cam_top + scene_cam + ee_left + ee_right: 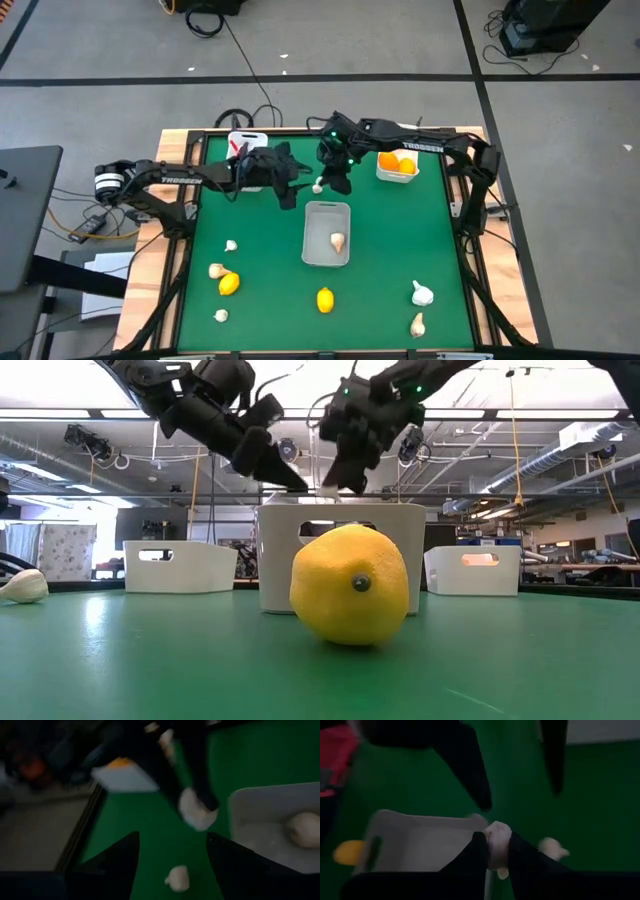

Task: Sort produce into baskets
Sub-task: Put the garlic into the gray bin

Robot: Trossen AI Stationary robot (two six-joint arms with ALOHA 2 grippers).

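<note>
My right gripper (323,184) is shut on a whitish garlic bulb (496,841), up in the air just beyond the far rim of the middle white basket (312,212). That basket holds another garlic bulb (338,241). My left gripper (172,855) hovers open and empty close beside it on the left, fingers pointing toward the held bulb (196,813). The far right basket (384,174) holds orange citrus fruits (398,160). Several garlic bulbs and two yellow citrus fruits (229,283) (325,299) lie on the green mat. My right gripper pinches the garlic bulb's two sides (492,851) between its two fingers, and the bulb stands out past their tips. The fingers slant down from the table's far right. The bulb is lifted clear of the mat.
A third white basket (246,137) sits at the far left, partly under my left arm. Loose garlic lies at the near left (231,245) (221,315) and near right (422,293) (417,324). A yellow citrus fruit (350,585) fills the low view, in front of the middle basket.
</note>
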